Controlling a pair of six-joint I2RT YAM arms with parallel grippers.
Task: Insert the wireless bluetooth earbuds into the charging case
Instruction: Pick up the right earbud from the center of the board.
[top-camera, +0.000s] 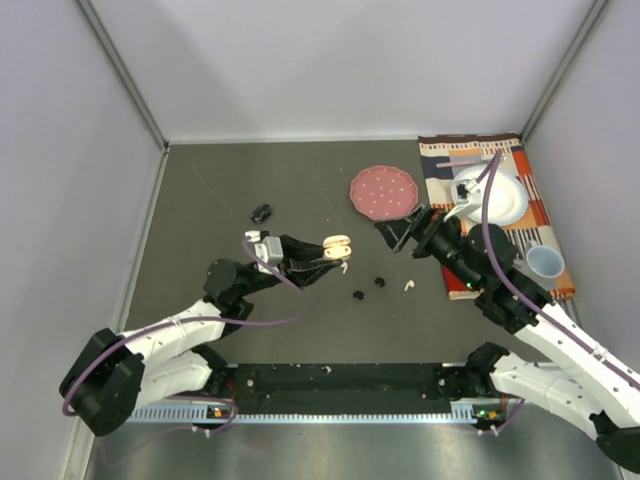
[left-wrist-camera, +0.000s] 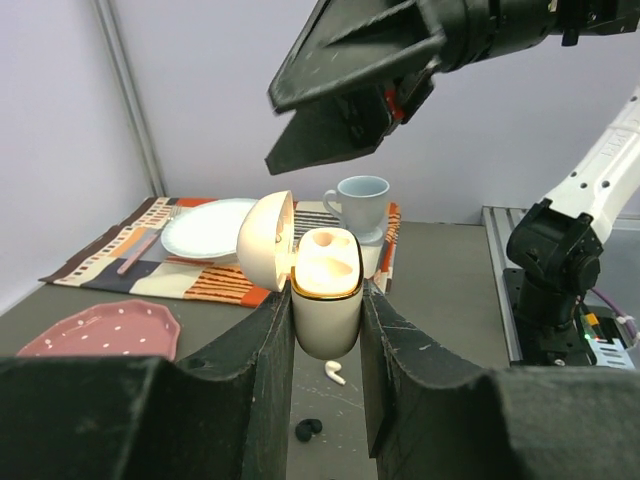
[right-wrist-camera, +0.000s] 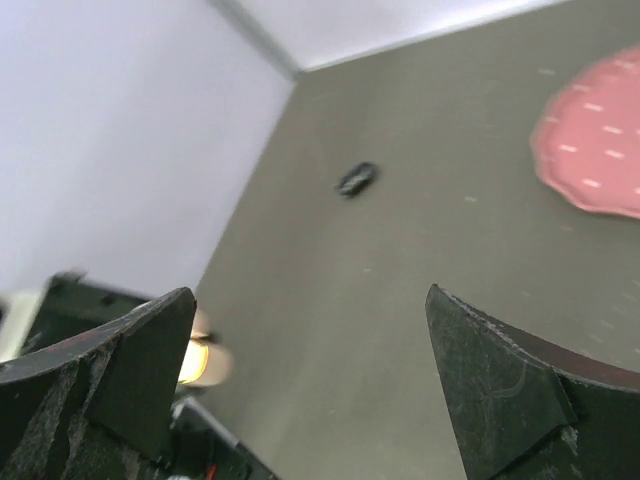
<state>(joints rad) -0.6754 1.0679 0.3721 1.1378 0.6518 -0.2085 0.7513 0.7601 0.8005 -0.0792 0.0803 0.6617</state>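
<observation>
Earbuds (top-camera: 379, 281) lie loose between left tool (top-camera: 320, 254), pinching the open case (left-wrist-camera: 326, 300), and right tool (top-camera: 392, 238), spread wide.

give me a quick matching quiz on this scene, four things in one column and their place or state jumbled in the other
Things
1. cream oval charging case
2. pink dotted round plate
3. pale blue ceramic mug
4. right gripper

Place or state
a. standing on the striped placemat
b. open, holding nothing
c. lid swung open, clamped in the left gripper
d. lying flat on the grey table

Pairs: 1-c, 2-d, 3-a, 4-b
</observation>
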